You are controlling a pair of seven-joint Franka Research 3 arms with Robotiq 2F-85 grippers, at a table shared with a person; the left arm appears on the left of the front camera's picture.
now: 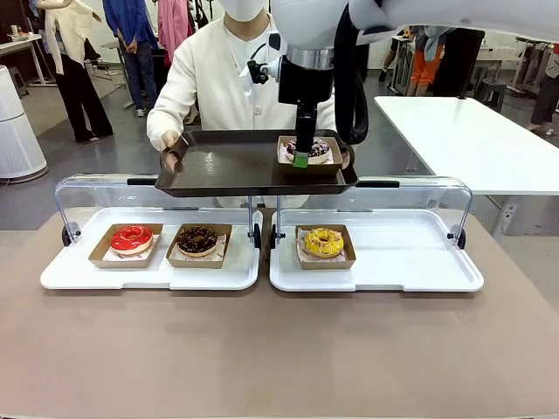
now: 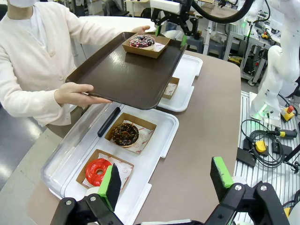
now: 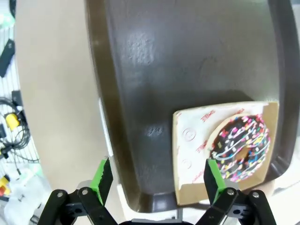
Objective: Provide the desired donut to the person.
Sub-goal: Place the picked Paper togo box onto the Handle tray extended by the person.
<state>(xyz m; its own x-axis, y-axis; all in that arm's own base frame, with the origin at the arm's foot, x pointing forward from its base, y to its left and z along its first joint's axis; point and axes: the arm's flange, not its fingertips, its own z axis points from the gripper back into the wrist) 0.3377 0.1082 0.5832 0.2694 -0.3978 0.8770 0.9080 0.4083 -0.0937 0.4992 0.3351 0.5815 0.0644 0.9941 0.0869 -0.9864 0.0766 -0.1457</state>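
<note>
Front view puts my right gripper [image 1: 301, 158], spread apart, just above the sprinkled donut [image 1: 320, 147] in its card box [image 1: 328, 163] on the tray [image 1: 227, 164] the person [image 1: 214, 74] holds; it looks light, soft and sticky-iced, so I'd take it by the box's stiff rim.

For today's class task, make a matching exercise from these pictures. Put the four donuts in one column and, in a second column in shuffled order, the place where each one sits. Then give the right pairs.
Column 1
1. red donut
2. chocolate donut
3. yellow donut
4. sprinkled donut

Column 2
A. in the right white tray
B. on the dark tray held by the person
C. at the outer end of the left white tray
D. in the left white tray, nearer the middle of the table

Pairs: 1-C; 2-D; 3-A; 4-B
</note>
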